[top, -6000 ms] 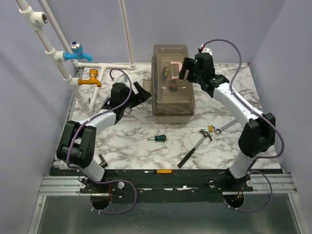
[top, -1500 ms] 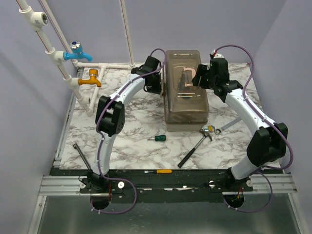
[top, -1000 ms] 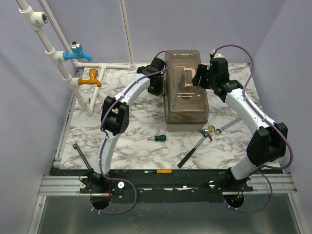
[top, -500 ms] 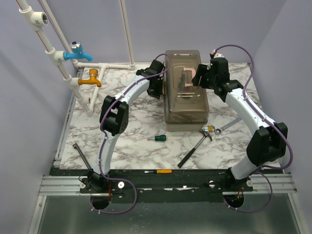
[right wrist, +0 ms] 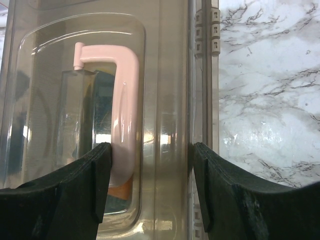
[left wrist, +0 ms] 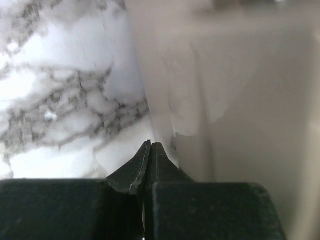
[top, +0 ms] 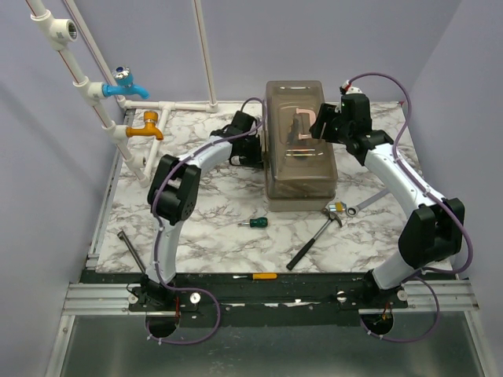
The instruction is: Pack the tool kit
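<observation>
We see toolbox blocking far centre; taps crowd far left; hammer, screwdrivers dot near surface.

In the left wrist view, the large beige-grey plastic toolbox is a blurred wall cut off by the top and right edges. Through its smoky translucent lid, the contents under the pink handle are too dim to identify.

2 white arms with black joints and black grippers trail looping purple cables.
</observation>
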Controlling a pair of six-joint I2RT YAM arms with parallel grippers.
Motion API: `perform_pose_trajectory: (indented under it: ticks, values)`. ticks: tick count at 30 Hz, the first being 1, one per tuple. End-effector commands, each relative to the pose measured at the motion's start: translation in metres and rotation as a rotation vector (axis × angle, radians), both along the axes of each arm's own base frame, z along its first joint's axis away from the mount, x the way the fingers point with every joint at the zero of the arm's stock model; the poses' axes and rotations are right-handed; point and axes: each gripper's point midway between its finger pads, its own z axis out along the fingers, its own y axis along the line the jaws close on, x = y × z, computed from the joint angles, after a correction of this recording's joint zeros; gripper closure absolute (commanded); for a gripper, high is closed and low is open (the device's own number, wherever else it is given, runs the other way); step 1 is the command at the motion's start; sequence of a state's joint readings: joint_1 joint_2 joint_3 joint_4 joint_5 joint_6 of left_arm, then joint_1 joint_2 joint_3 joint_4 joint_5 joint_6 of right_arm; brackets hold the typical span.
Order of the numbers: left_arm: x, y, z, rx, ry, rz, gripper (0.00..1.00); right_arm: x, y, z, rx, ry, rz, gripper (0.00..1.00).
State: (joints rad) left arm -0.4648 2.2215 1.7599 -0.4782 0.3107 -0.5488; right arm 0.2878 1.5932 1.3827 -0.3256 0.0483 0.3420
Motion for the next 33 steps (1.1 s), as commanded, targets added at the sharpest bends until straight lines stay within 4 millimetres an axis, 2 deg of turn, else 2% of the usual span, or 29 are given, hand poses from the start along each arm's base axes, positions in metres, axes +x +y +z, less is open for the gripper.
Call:
perform_pose_trajectory:
  ticks: [1,3,5,7,11,12,15,16,19,20,21,22,23,24,26,29,33]
  values:
    - [-0.006,-0.010,0.101,-0.100,-0.307,-0.044,1.00,-0.025,0.030,-0.007,0.058,0.053,0.109,0.43]
    - [-0.007,0.009,0.117,-0.049,-0.372,-0.010,0.99,-0.026,0.023,0.006,0.043,0.019,0.087,0.29]
    - [-0.010,0.024,0.137,-0.021,-0.416,0.015,0.96,-0.027,0.016,0.022,0.034,-0.025,0.058,0.02]
    - [-0.016,0.037,0.153,-0.002,-0.454,0.030,0.91,-0.029,0.007,0.036,0.024,-0.066,0.022,0.00]
    - [-0.032,0.068,0.176,0.054,-0.517,0.101,0.73,-0.039,-0.009,0.064,0.017,-0.139,-0.037,0.00]
    - [-0.038,0.073,0.177,0.049,-0.524,0.110,0.67,-0.042,-0.015,0.067,0.009,-0.155,-0.067,0.00]
    - [-0.054,0.089,0.188,0.024,-0.569,0.160,0.38,-0.054,-0.039,0.081,0.006,-0.233,-0.173,0.00]
    - [-0.060,0.093,0.186,0.020,-0.574,0.171,0.31,-0.058,-0.048,0.079,-0.003,-0.250,-0.218,0.00]
    - [-0.069,0.119,0.186,0.050,-0.627,0.288,0.10,-0.076,-0.081,0.085,0.016,-0.335,-0.383,0.00]
    - [-0.073,0.131,0.176,0.077,-0.631,0.333,0.03,-0.085,-0.094,0.084,0.015,-0.368,-0.447,0.00]
    - [-0.077,0.140,0.176,0.083,-0.654,0.368,0.01,-0.092,-0.105,0.079,0.010,-0.394,-0.501,0.00]
    - [-0.083,0.151,0.171,0.102,-0.665,0.406,0.01,-0.100,-0.118,0.081,0.014,-0.439,-0.556,0.00]
    - [-0.086,0.159,0.168,0.115,-0.677,0.437,0.01,-0.108,-0.127,0.072,-0.007,-0.447,-0.595,0.00]
    - [-0.092,0.168,0.163,0.130,-0.683,0.464,0.02,-0.114,-0.136,0.075,0.005,-0.493,-0.640,0.00]
    - [-0.100,0.183,0.157,0.153,-0.706,0.514,0.01,-0.123,-0.148,0.062,-0.019,-0.515,-0.686,0.00]
    - [-0.109,0.206,0.146,0.196,-0.736,0.593,0.02,-0.123,-0.155,0.033,-0.065,-0.478,-0.706,0.00]
    - [-0.110,0.236,0.129,0.243,-0.756,0.698,0.02,-0.106,-0.162,-0.009,0.003,-0.378,-0.702,0.00]
